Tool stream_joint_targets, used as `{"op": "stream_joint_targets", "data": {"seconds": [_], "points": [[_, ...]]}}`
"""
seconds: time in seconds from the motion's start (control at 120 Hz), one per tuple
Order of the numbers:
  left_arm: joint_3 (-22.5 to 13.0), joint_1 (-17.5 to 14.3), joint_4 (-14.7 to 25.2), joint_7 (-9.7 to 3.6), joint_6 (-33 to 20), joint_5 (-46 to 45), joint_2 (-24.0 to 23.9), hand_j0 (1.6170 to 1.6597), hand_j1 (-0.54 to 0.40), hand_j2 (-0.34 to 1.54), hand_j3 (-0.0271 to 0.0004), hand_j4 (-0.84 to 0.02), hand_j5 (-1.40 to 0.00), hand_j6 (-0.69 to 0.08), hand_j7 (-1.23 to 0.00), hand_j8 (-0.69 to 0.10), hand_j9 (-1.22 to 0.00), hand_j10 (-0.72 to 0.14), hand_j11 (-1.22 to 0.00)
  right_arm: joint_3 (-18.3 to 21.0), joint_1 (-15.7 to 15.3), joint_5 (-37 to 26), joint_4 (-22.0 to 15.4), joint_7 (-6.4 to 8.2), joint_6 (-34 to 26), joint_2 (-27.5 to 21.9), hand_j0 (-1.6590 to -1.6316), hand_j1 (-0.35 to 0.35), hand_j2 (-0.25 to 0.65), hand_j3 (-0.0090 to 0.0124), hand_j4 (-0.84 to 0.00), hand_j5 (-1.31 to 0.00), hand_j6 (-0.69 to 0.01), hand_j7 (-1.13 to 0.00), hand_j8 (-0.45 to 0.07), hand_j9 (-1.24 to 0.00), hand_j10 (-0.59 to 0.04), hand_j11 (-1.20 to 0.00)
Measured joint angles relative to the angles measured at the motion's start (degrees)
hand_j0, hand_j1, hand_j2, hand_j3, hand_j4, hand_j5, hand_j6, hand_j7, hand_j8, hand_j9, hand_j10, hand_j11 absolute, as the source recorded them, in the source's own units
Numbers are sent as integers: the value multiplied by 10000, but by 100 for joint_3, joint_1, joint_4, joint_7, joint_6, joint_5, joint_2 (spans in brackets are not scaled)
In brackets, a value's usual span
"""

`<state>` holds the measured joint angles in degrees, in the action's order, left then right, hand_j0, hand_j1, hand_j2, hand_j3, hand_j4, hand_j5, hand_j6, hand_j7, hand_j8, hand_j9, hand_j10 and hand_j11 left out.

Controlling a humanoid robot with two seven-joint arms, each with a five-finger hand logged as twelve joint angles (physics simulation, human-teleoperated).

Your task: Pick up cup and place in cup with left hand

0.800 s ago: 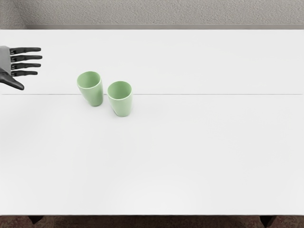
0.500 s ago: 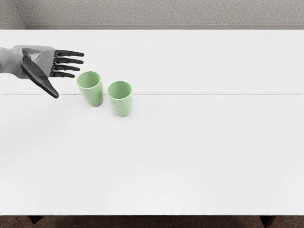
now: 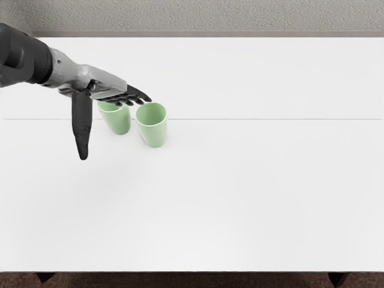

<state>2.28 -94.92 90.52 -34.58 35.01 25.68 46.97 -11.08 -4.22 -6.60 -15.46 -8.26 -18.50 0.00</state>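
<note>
Nearest to me, a dark reddish floor (image 3: 192, 280) shows under the table's front edge, with a black foot (image 3: 44, 276) at seven o'clock and another (image 3: 339, 278) at five. Above them spreads the white table (image 3: 240, 204), bright and smooth. Out toward ten o'clock from its middle stand two pale green cups, both upright on the tabletop, narrowing toward their bases. The nearer cup (image 3: 153, 135) is the one closer to the middle, its round mouth turned up to me; the farther cup (image 3: 118, 123) stands just beside it, on its nine-to-ten o'clock side, the two apart. A thin grey seam (image 3: 270, 119) runs across behind them, from nine o'clock to three. Over the farther cup reaches the left hand (image 3: 107, 85), spread and holding nothing: its black thumb (image 3: 82, 123) points straight down to six o'clock, well away from the four fingers (image 3: 138, 94), which stretch toward four o'clock and hide part of that cup's rim. Their tips are near the nearer cup's rim; I can't tell whether they touch either cup. The dark forearm (image 3: 27, 57) comes in from ten o'clock, and farthest off, at twelve, runs a rough grey wall (image 3: 210, 16).
</note>
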Motion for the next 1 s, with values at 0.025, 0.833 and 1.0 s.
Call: {"op": "stream_joint_targets", "data": {"seconds": [0.025, 0.833, 1.0], "points": [[0, -4, 42, -9, 0, 222, -100, 16581, 3491, -1, 0, -23, -3, -29, -2, -27, -1, -19, 0, 0, 0, -1, 0, 0, -1, 0, -16581, -3160, -55, 0, -277, -359, -278, -358, -277, -359, -277, -359], [-266, 1467, -690, -42, -2756, 3998, -2446, 16581, 3491, 12, 0, -23, -4, -32, -2, -29, -1, -19, 0, 0, -1, 0, -1, 0, -1, 0, -16581, -3161, -55, 0, -277, -358, -277, -358, -277, -358, -276, -358], [-283, 1551, -1009, -42, -3010, 4025, -2513, 16581, 3492, 13, 0, -23, -4, -33, -2, -30, -1, -20, -1, 0, 0, 0, -1, 0, -2, 0, -16581, -3160, -55, 0, -277, -358, -277, -358, -276, -358, -276, -358]]}}
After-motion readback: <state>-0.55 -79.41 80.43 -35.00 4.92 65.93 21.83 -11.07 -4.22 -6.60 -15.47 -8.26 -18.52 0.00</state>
